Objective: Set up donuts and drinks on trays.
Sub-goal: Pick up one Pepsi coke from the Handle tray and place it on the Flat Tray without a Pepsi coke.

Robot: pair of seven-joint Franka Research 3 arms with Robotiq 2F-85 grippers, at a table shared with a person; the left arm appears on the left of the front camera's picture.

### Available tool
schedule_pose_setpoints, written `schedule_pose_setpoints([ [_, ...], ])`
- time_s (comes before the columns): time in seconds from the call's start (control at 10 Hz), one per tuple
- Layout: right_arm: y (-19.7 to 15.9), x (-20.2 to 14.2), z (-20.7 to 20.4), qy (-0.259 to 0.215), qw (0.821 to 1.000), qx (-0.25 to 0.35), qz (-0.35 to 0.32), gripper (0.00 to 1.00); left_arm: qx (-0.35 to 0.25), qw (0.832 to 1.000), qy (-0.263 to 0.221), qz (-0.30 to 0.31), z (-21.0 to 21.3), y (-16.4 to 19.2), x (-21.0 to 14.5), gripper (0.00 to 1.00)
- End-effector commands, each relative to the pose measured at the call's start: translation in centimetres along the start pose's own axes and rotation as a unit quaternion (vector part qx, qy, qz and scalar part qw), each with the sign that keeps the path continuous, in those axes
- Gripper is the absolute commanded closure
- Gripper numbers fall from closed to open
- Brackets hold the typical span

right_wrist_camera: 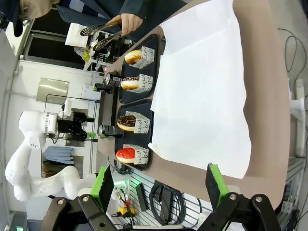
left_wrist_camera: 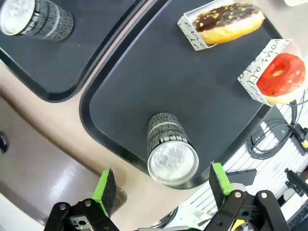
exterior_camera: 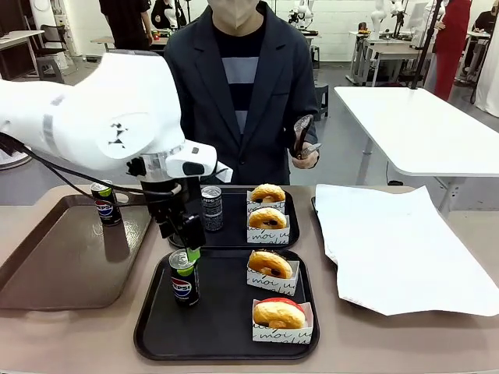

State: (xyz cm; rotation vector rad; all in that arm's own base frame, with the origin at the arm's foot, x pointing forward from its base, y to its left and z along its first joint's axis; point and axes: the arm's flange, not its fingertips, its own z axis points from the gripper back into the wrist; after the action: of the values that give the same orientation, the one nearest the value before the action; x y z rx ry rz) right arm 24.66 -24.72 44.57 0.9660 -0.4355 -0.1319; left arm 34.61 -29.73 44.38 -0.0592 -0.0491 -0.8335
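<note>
Two black trays are seen on the table, near tray (exterior_camera: 226,343) taken as landmark, far tray (exterior_camera: 234,238) directly behind it, rims almost touching. On the near tray: a Pepsi can (exterior_camera: 184,278) upright at its left side, a chocolate-topped donut (exterior_camera: 270,263) in a white box at its back right, a red-topped donut (exterior_camera: 279,313) in a white box at its front right. On the far tray: a grey-patterned can (exterior_camera: 212,207) at its left, two boxed golden donuts (exterior_camera: 267,206) at its right, one behind the other.

Left gripper (exterior_camera: 189,248) is positioned just above the Pepsi can, left side of the near tray. In the left wrist view the green pads (left_wrist_camera: 104,186) are spread wide, the can top (left_wrist_camera: 173,162) sits between them and ahead, no contact visible. Nothing is held.

Right gripper (right_wrist_camera: 161,185) is seen in its own wrist view, fingers wide apart and empty, above the table edge right of the near tray, facing a white paper sheet (exterior_camera: 394,249) that lies right of both trays.

A second Pepsi can (exterior_camera: 104,202) stands on a brown tray (exterior_camera: 47,273) left of the near tray. Behind the far tray, tongs (exterior_camera: 301,136) are held by the person's hand (exterior_camera: 306,156).
</note>
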Motion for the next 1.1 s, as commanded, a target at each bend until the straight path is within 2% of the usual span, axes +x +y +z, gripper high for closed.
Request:
schedule_pose_setpoints([
  [0.0,0.0,0.2,-0.1,-0.012,1.000,0.016,0.008,0.00,-0.005,1.000,-0.007,-0.003,1.8,-0.9,-2.5,0.00],
  [0.2,0.0,0.2,-0.1,-0.012,1.000,0.016,0.008,0.00,-0.004,1.000,-0.015,-0.011,3.3,-1.6,-4.2,0.00],
  [0.5,0.0,0.2,-0.1,-0.012,1.000,0.016,0.008,0.00,0.047,0.999,0.002,-0.004,3.5,-2.2,-5.9,0.00],
  [0.6,0.0,0.2,-0.1,-0.012,1.000,0.016,0.008,0.00,0.021,1.000,-0.010,-0.007,4.1,-2.1,-4.5,0.00],
  [1.0,0.0,0.2,-0.1,-0.012,1.000,0.016,0.008,0.00,0.021,1.000,-0.010,-0.007,4.1,-2.1,-4.5,0.00],
])
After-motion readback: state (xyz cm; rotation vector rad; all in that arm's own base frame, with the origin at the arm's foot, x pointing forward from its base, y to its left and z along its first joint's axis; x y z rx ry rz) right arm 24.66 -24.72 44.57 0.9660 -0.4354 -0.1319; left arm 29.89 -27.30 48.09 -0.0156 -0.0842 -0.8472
